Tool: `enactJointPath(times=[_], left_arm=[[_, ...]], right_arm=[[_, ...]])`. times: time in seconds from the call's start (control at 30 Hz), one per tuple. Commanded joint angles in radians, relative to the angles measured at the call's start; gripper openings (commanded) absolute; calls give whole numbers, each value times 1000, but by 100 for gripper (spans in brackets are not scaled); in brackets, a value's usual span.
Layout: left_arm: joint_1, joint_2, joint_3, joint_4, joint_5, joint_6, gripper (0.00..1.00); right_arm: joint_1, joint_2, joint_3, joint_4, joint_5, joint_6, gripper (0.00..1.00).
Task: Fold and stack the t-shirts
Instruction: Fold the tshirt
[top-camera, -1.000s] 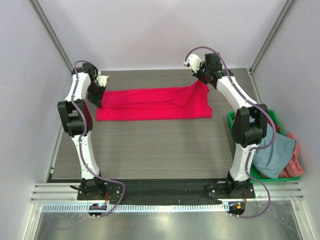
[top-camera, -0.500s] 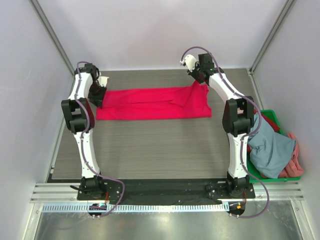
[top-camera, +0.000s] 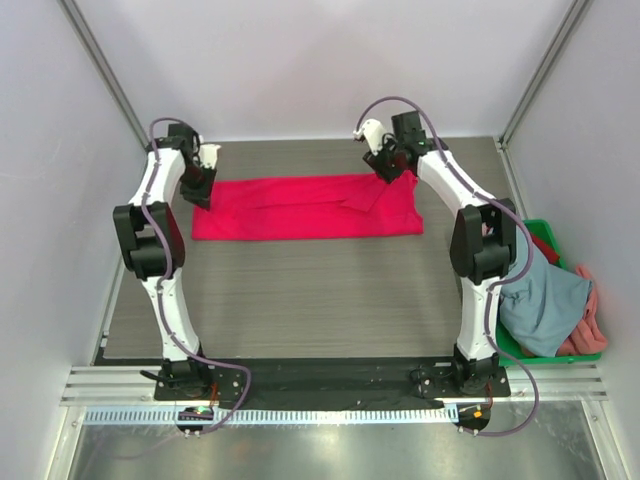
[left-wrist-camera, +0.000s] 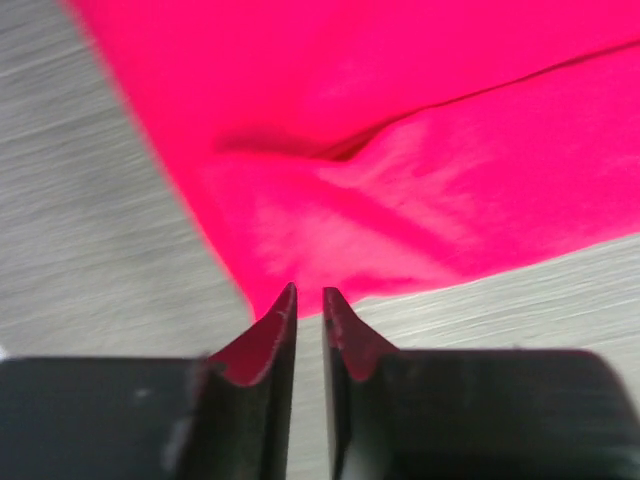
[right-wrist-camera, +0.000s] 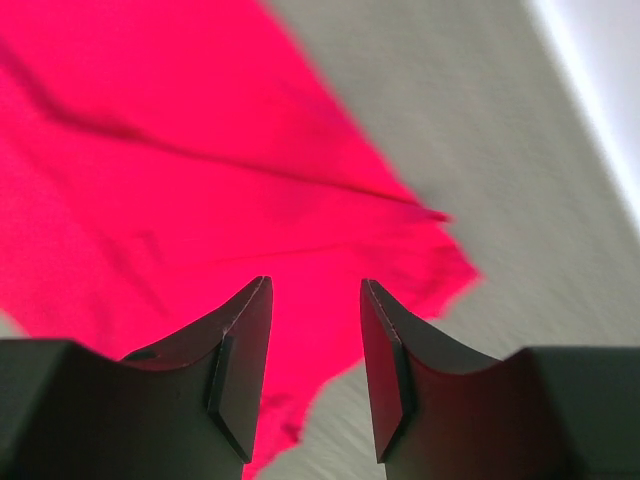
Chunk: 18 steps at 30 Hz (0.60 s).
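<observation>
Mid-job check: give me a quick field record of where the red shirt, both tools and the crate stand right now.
red t-shirt: folded into a long band, lying across the far part of the table
left tool: at the band's left end, jaws slightly apart, nothing between them
right tool: over the band's far right corner, jaws open, empty
green crate: at the table's right side, near the right arm
crate contents: grey-blue shirt on top, salmon-pink shirt at its right, both unfolded
</observation>
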Motion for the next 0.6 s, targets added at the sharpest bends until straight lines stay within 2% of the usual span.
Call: enactJointPath(times=[0.0, 0.13, 0.27, 0.57], left_arm=[[-16, 51, -42, 15, 73, 1, 12], [-17, 88, -78, 35, 32, -1, 6], [-11, 104, -105, 36, 11, -1, 4], [-8, 144, -113, 35, 3, -4, 6]], right_arm=[[38, 26, 16, -140, -151, -26, 46], [49, 109, 109, -157, -154, -28, 47], [52, 190, 209, -246, -182, -49, 48], [64, 215, 193, -283, -168, -108, 48]])
